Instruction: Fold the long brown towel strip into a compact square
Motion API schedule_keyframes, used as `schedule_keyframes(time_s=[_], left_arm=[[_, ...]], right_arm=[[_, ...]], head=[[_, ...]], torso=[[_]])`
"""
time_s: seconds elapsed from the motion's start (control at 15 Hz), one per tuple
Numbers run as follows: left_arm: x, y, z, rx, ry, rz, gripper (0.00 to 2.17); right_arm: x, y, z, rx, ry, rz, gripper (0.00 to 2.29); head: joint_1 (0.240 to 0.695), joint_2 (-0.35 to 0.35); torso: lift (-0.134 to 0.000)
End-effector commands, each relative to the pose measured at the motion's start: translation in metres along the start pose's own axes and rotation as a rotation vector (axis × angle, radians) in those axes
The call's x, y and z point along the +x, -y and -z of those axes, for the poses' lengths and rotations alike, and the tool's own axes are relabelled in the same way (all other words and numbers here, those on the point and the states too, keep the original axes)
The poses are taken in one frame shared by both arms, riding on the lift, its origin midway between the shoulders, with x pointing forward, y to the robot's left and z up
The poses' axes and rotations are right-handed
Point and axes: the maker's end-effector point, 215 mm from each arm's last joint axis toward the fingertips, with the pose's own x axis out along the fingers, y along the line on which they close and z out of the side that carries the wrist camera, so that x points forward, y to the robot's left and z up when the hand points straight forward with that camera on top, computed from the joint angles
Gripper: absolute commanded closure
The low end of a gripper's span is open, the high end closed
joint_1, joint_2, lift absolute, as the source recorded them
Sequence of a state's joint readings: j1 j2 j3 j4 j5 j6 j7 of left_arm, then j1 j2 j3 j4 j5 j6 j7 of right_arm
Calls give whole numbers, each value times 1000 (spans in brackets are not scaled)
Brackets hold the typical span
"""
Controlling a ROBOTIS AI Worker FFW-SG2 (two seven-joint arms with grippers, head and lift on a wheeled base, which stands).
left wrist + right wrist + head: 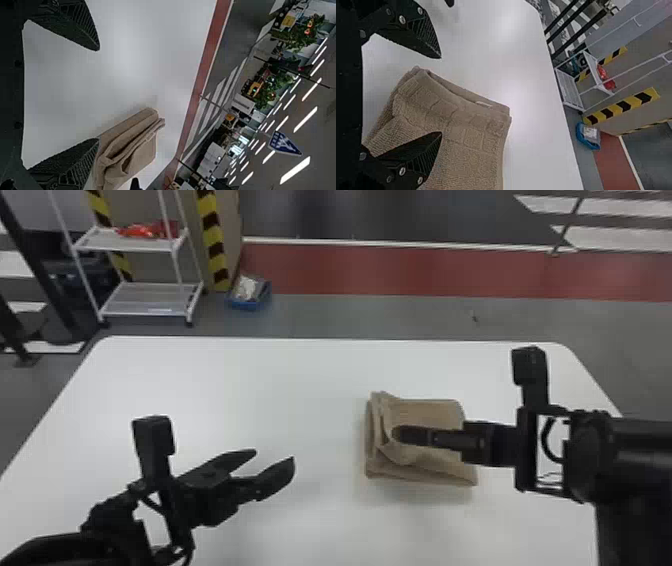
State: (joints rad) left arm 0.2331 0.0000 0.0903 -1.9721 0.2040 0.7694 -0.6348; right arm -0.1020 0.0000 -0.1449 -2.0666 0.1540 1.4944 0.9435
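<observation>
In the head view, the brown towel (432, 412) lies nearer the right edge of the tabletop (225, 380), a rough square; folding seems mostly done, tidying left. The left tool (275, 453) is open, apart from it. Left wrist view: thick layers gape loosely. Right wrist view: nubbly weave, banded hem, the right tool (441, 95) spread over it.

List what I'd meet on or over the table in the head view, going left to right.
Left arm → left pincer → folded brown towel → the thick black part of the right arm.
</observation>
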Motion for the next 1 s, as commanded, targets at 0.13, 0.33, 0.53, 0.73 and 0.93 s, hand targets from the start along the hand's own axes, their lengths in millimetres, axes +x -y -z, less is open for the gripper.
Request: schedule_keyframes(time_s=[0.13,0.33,0.53,0.73,0.93], left_arm=[[4,2,1,0,1,5,66],[4,3,3,-1,-3,7,66],[2,0,5,-4,-3,2,66],[0,2,5,-4,0,8,66],[-2,0,6,-14,0,10,66]], right_arm=[[-13,8,9,1,21,14,2142],[4,13,-1,-66,31,49,2155],[37,0,15,-111,-47,45,2155],[64,-9,36,-169,-120,55,2155],[73,-11,43,-182,-145,54,2155]], head=[[695,-46],[695,-69],[695,-56],[695,-9],[695,15]], torso=[[-124],[-124],[-124],[-124],[-124]])
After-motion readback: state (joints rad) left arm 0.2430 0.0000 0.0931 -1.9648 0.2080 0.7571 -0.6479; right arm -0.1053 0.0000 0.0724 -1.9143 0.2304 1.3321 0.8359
